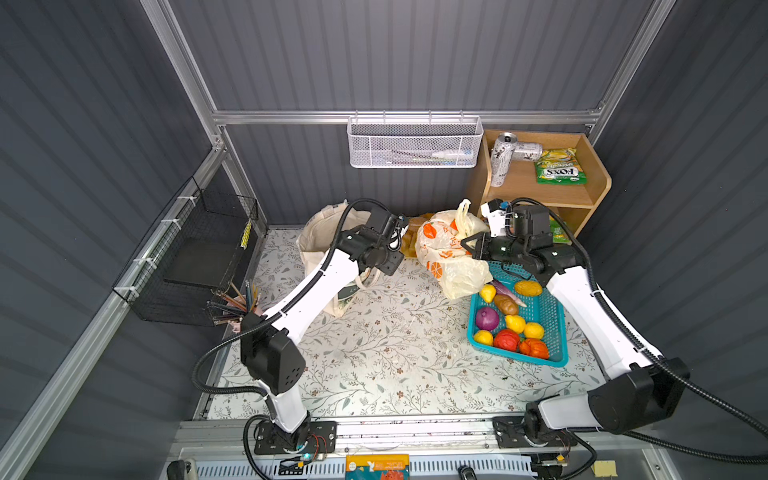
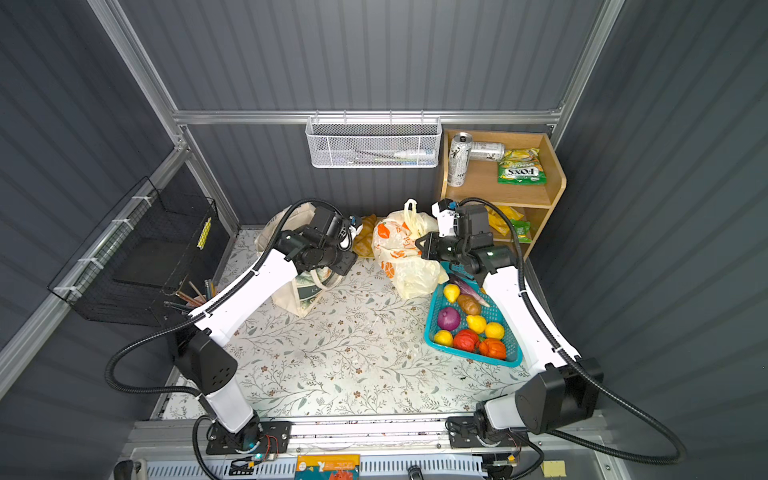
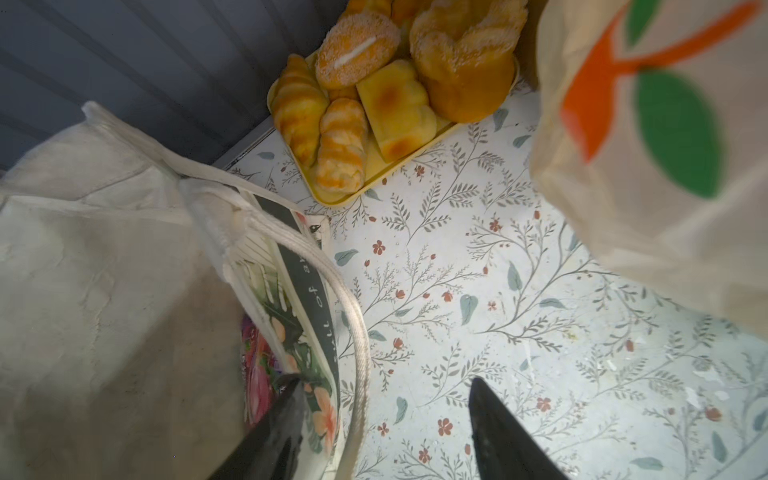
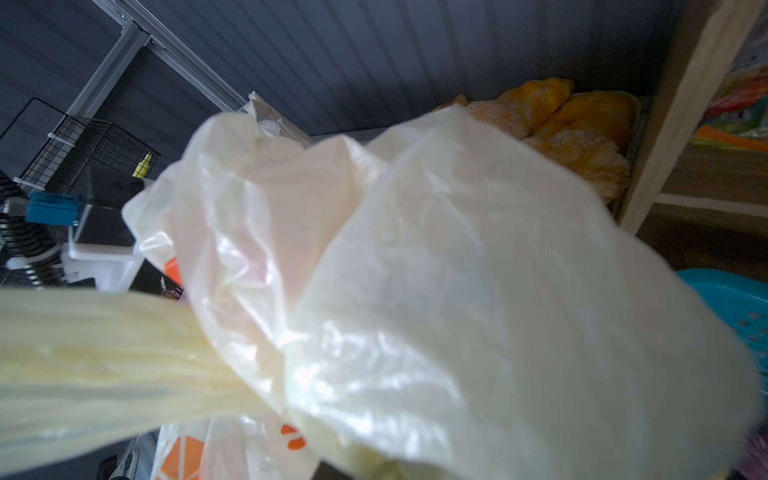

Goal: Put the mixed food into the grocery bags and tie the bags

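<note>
Plainly, toy produce (image 1: 515, 323) fills the turquoise basket (image 1: 549, 311) beside the plastic bag (image 1: 442, 249).

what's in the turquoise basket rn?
Toy produce: purple onion, potato, yellow fruits, two red-orange pieces, an orange one, a purple strip. The right arm and plastic bag cover the basket's far end; anything there is hidden.

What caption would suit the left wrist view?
Open left gripper over the floral tabletop, beside the canvas tote, with the plastic bag opposite and toy pastries beyond.
</note>
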You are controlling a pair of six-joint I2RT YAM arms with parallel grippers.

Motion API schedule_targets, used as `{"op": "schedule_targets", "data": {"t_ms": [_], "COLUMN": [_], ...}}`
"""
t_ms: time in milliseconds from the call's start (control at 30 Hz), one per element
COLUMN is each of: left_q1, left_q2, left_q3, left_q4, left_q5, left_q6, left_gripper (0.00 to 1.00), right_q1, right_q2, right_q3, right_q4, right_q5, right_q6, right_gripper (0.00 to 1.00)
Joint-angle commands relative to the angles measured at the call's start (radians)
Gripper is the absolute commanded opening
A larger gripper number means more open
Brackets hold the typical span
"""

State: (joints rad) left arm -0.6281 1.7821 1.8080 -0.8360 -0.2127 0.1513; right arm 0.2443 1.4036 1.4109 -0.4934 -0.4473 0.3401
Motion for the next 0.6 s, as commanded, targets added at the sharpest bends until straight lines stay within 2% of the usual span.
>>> {"op": "schedule_targets", "data": {"t_ms": [0, 233, 367, 467, 567], "left_q1": [-0.004, -0.004, -0.007, -0.009, -0.009], "left_q2": [0.047, 0.059, -0.053, -0.1, -0.086], "left_q3": [0.059, 0.037, -0.054, 0.002, 0.071], "left_q4": [-0.096, -0.078, 0.073, 0.08, 0.038], "left_q5": [-0.171, -0.264, -0.18, -0.133, -0.122], "left_q6": [0.015, -0.012, -0.004, -0.039, -0.03], "left_gripper": [0.64, 0.62, 0.63, 0.63, 0.64], "right_q1": [-0.009, -0.037, -0.052, -0.059, -0.063], "right_q2": [-0.017, -0.059, -0.072, -0.077, -0.072], "right_q3": [-0.025, -0.051, -0.063, -0.075, -0.081], "right_q4": [0.014, 0.019, 0.019, 0.024, 0.037], "right_q5": [-0.027, -0.037, -0.049, -0.049, -0.057], "right_q6": [0.019, 0.019, 0.017, 0.017, 0.026], "right_gripper": [0.0, 0.0, 0.0, 0.0, 0.0]}}
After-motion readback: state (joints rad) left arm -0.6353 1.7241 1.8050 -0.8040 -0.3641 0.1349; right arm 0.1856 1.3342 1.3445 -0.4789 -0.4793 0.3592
